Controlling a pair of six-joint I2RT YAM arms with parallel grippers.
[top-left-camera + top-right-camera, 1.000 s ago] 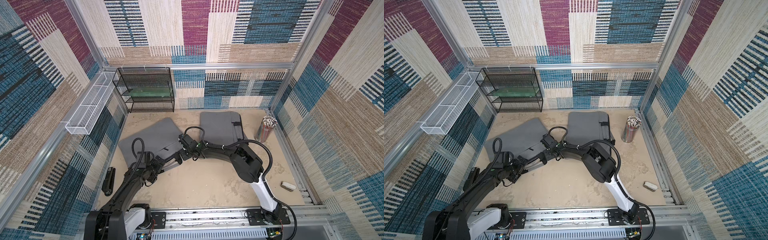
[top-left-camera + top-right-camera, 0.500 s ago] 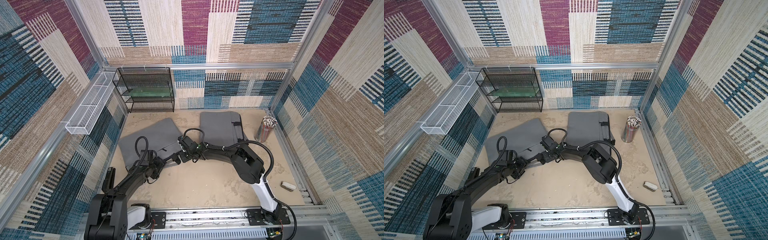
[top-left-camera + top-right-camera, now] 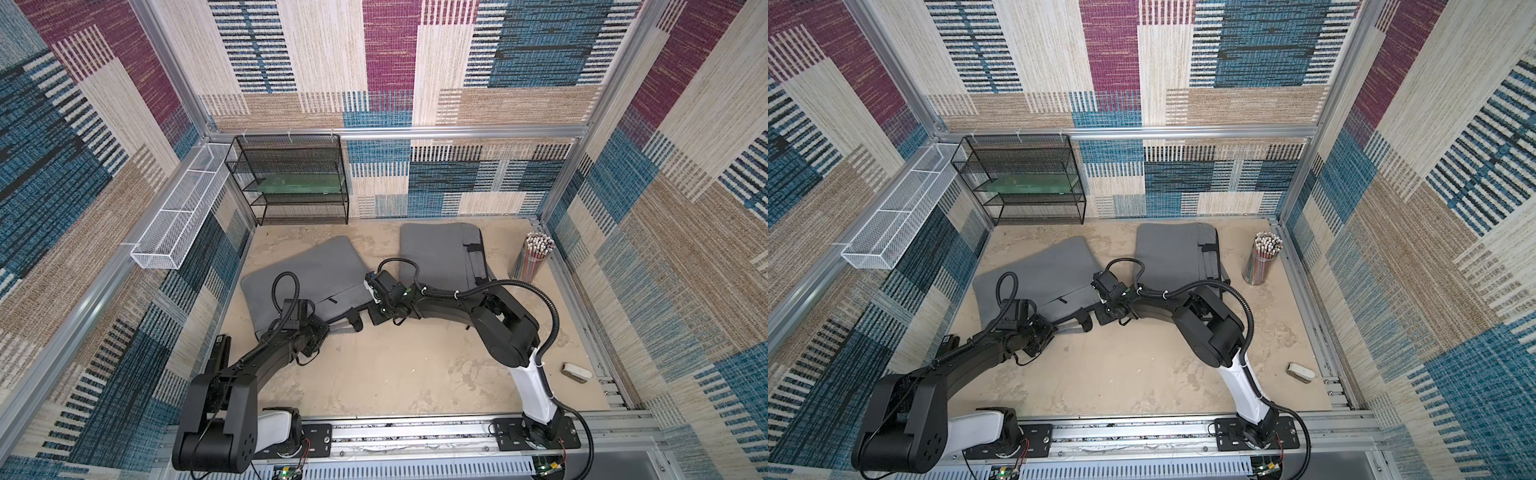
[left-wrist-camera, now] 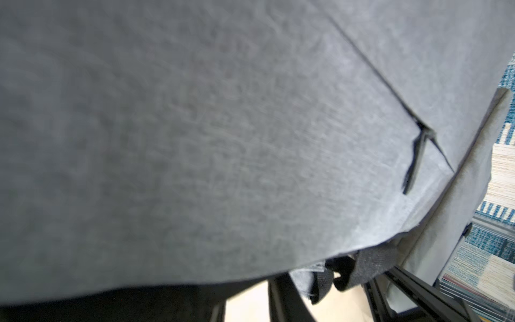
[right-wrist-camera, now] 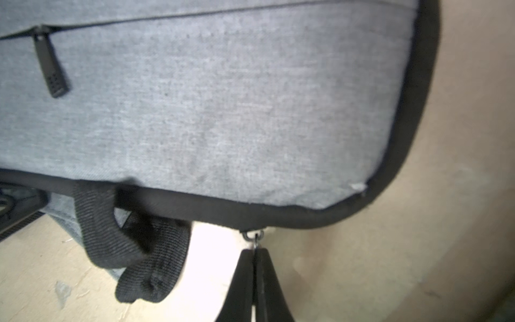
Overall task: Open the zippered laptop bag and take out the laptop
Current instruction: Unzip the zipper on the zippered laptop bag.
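The grey laptop bag [image 3: 307, 274] lies flat and tilted at the left of the floor, seen in both top views [image 3: 1038, 274]. My right gripper [image 5: 255, 251] is shut on the small metal zipper pull [image 5: 255, 240] at the bag's near right corner [image 3: 376, 318]. The black carry strap [image 5: 139, 262] hangs off the near edge beside it. My left gripper [image 3: 332, 328] sits at the bag's near edge. In the left wrist view grey fabric [image 4: 223, 139] covers the fingertips, and the jaws stand close together with a narrow gap. The laptop is hidden.
A second grey bag [image 3: 442, 249] lies at the back right. A cup of pencils [image 3: 534, 257] stands by the right wall. A black wire shelf [image 3: 295, 183] and a white wire basket [image 3: 183, 216] are at the back left. A white block [image 3: 577, 371] lies near right, a black object [image 3: 220, 353] near left.
My left gripper has moved in to the bag's near edge and its jaws have narrowed from wide open. The right gripper has stayed shut on the zipper pull.
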